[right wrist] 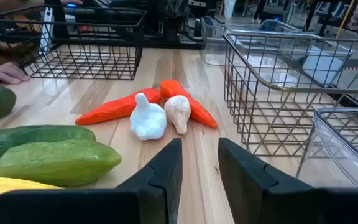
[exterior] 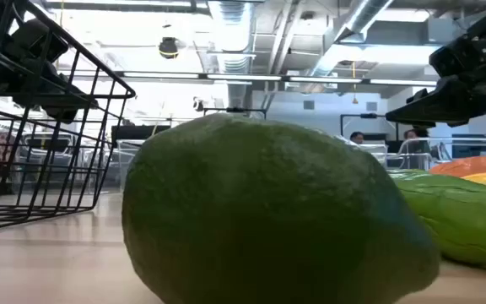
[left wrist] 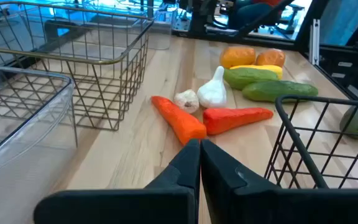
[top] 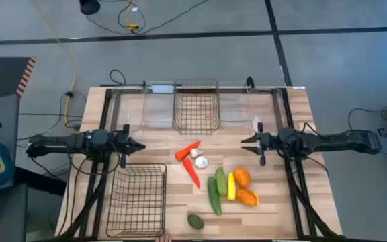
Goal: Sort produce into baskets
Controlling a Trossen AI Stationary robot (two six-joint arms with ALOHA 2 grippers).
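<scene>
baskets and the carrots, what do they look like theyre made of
The baskets look like thin metal wire, dark with a slight sheen: open square grids, tabletop showing through. The carrots look like moulded plastic or foam, matt red-orange with a slightly rough, uneven skin and no leaves; which of the two cannot be told from the look.

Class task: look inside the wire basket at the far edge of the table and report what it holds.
The far wire basket holds no produce; its mesh floor shows bare from above. The carrots and garlics lie on the table outside it. Nothing covers its inside.
</scene>
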